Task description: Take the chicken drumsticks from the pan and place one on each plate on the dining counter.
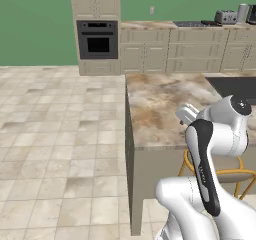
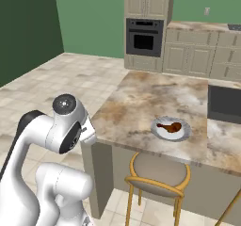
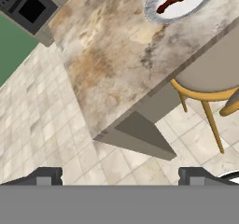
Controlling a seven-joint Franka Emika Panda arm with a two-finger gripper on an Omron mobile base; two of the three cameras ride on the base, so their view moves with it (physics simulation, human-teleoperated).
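drumstick (image 2: pixel 170 125) lying on grey-white plate (image 2: pixel 160 132), plate on dining counter (image 2: pixel 141 102) near front edge, above tan stool (image 2: pixel 157 171). my gripper (image 3: pixel 120 175) spread wide, empty, hanging over floor off counter corner, well apart from plate.

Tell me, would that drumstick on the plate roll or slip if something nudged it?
The drumstick looks glazed, so probably slippery. Its thick end and thin bone suggest it would pivot rather than roll straight. The plate has a shallow rim, which might stop it.
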